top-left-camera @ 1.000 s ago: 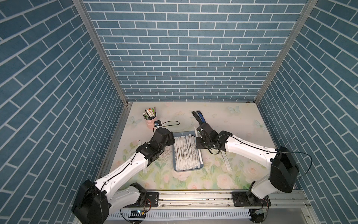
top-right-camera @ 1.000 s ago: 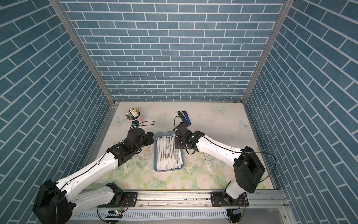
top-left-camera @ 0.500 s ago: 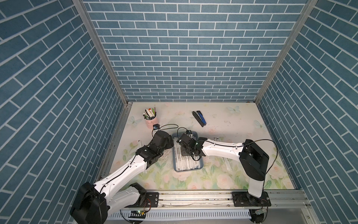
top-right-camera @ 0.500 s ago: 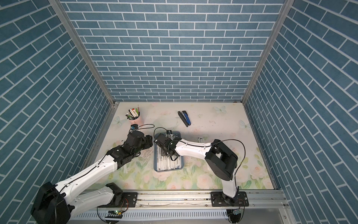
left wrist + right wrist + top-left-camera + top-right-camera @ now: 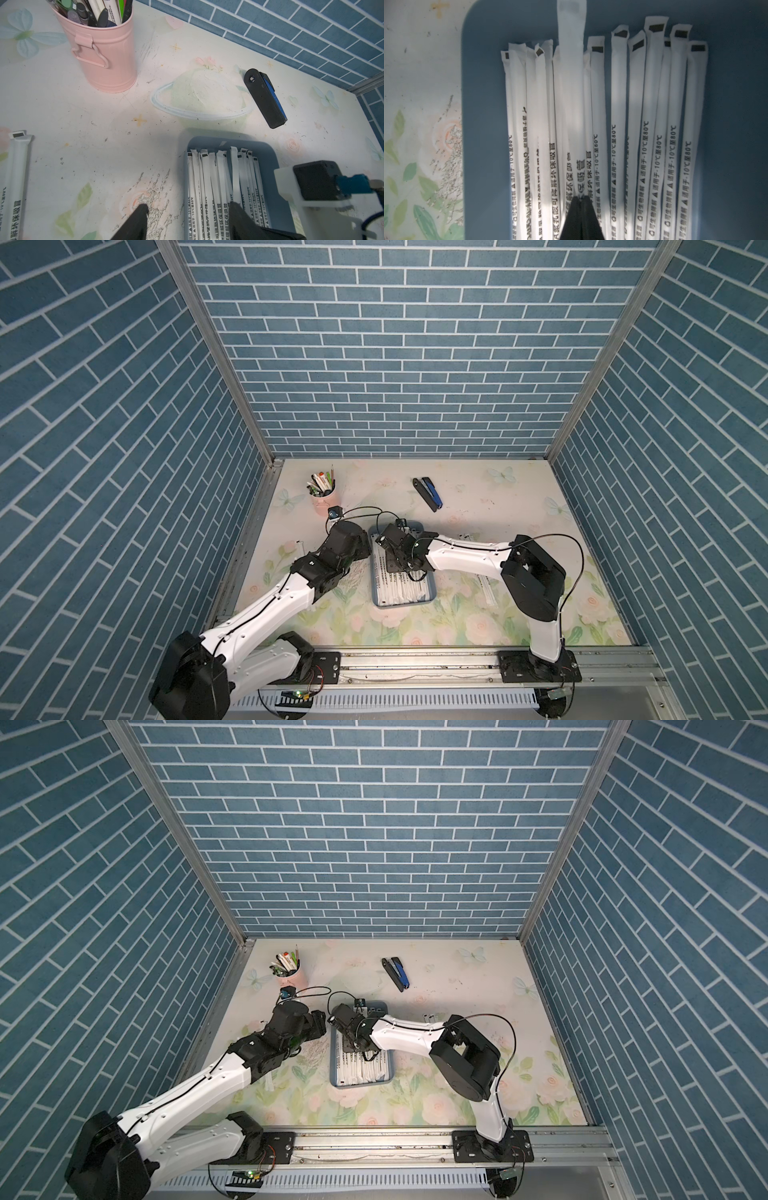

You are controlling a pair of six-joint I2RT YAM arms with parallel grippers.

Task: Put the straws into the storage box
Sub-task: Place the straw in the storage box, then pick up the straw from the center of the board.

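Centrally on the pale floral-printed tabletop [image 5: 503,506] sits the shallow rectangular blue-grey plastic storage box [image 5: 432,593], between the ends of the two arms in both top views. A row of long thin white paper-wrapped straws with small black print [image 5: 652,124] lies side by side along its length, covering most of its floor.

The white right arm [image 5: 465,560] reaches in from the side, its black wrist over the box. In the right wrist view the right jaws are pressed together on one wrapped straw [image 5: 572,62]. It runs from their tips out over the others towards the box's end wall, and it looks broader and blurrier than the rest, so nearer the camera.

The white left arm [image 5: 270,605] ends just beside the box's other long side. The left jaws stand well apart with nothing clamped. In the left wrist view one black fingertip [image 5: 135,220] hangs over bare tabletop and the other over the straws at the box's edge; whether it touches them I cannot tell.

Outside the box, a few loose straws [image 5: 486,591] lie on the tabletop on the right arm's side and two straws on the left arm's side. Farther back stand a pink cylindrical metal cup [image 5: 326,504] of assorted pens [image 5: 322,483] and, well apart from it, a dark blue-and-black stapler [image 5: 428,494].
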